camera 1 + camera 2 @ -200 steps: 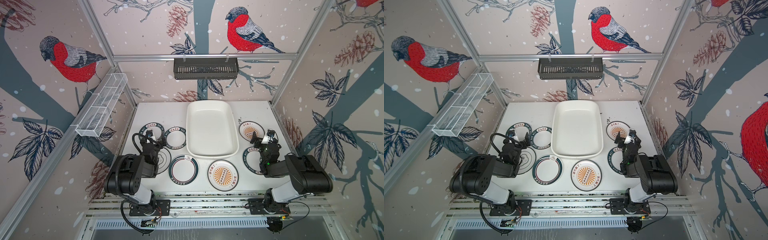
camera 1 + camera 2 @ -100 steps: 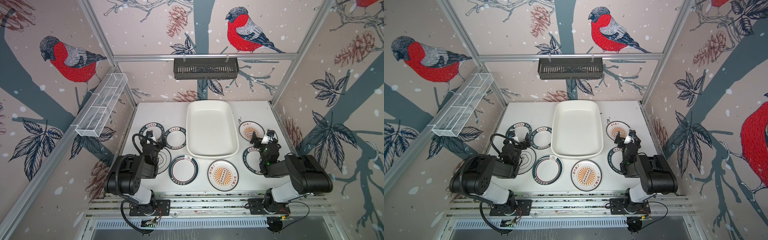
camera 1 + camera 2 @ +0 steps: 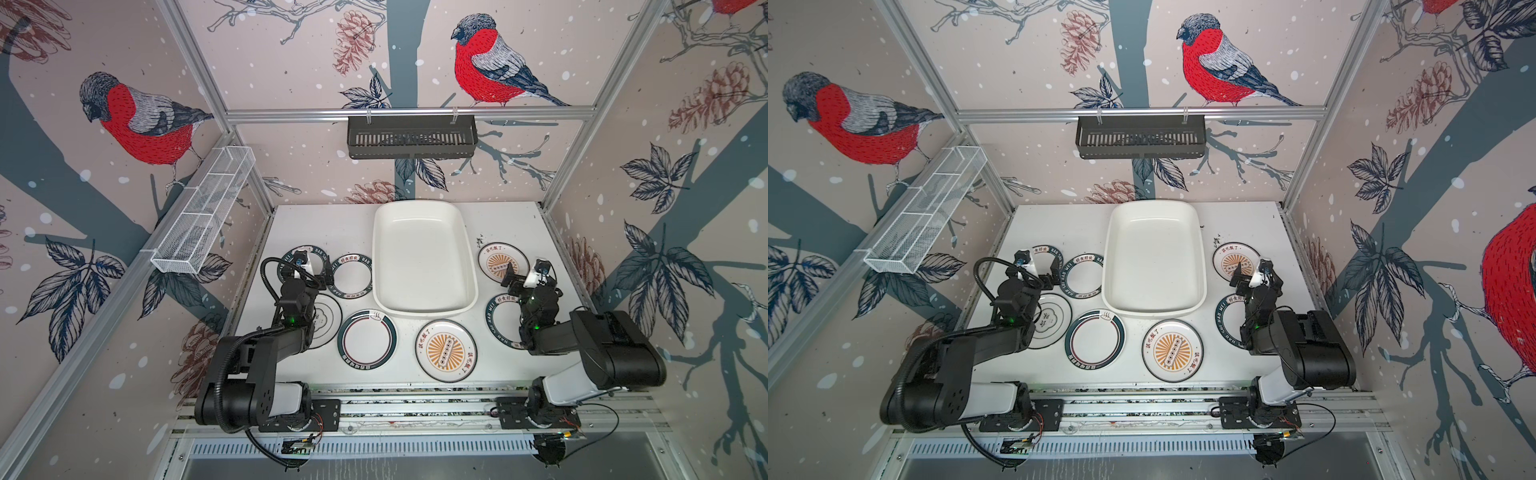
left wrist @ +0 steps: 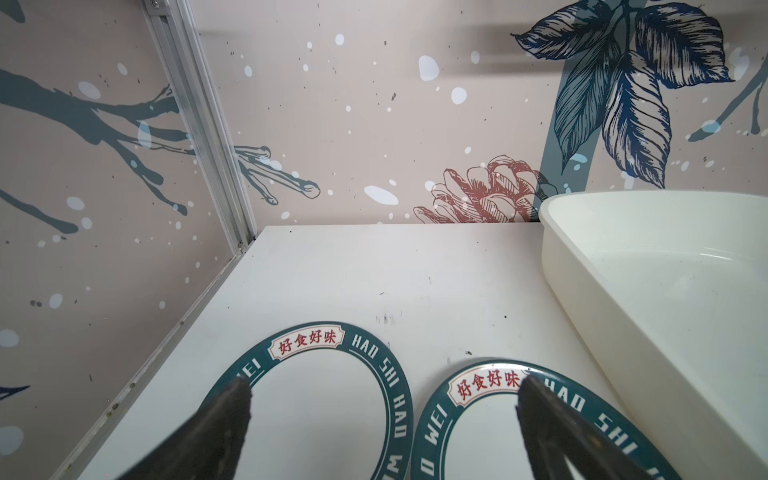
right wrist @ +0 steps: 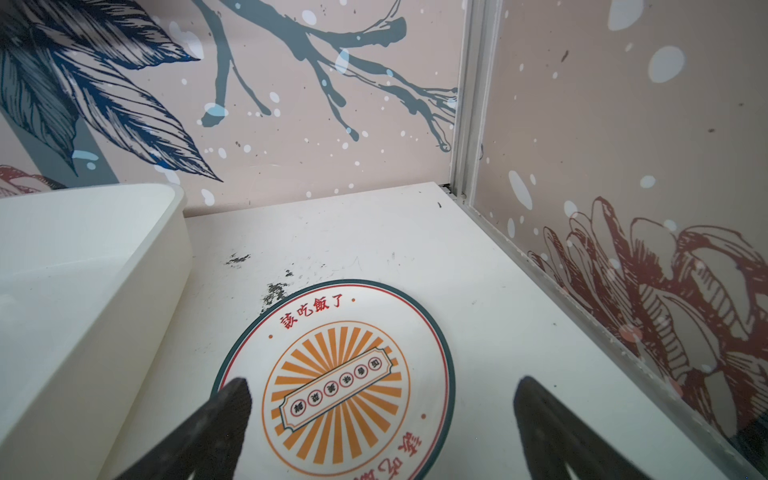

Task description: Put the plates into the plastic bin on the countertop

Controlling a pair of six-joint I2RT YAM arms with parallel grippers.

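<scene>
Bright even light, sharp, soft shadows

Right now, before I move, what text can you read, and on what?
"好食好味", "HAO SHI HAO WEI": outer teal plate.
"好食好味", "HAO SHI", "WEI": teal plate beside plastic bin.
"該吃飯了": far sunburst plate; centre banner too small.
Green-ringed plate and the rest: blurred.

I see walls papered with red-breasted birds, pine cones and leaves on pale pink. Aluminium rails frame them. A black slotted basket hangs above the far edge of the surface; a white wire-mesh tray runs above its left edge.
</scene>
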